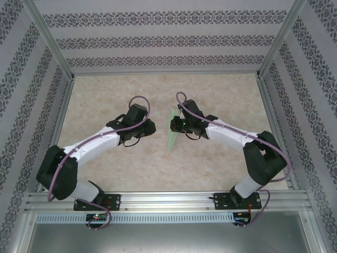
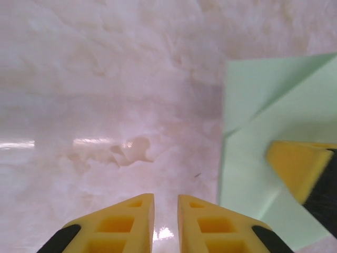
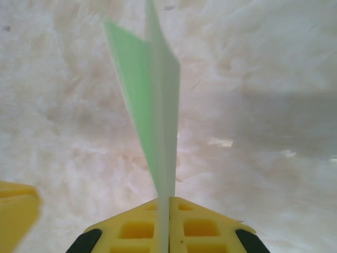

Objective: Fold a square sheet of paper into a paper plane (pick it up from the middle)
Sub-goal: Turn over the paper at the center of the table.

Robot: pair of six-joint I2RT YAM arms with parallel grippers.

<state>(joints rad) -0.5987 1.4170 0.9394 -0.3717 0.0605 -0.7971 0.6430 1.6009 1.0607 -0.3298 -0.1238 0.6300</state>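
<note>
The pale green sheet of paper is folded into a slim, pointed plane shape and is held up on edge over the middle of the table. My right gripper is shut on its lower fold, and the paper rises straight out from between the yellow fingers. My left gripper hovers just left of the paper, apart from it. Its jaws stand a narrow gap apart with nothing between them. In the left wrist view a diagonal fold shows on the paper, and a right finger presses on it.
The tabletop is beige marble-patterned, with patterned walls and aluminium rails around it. Both arms reach inward from the near edge and meet near the centre. Open table lies behind and to both sides.
</note>
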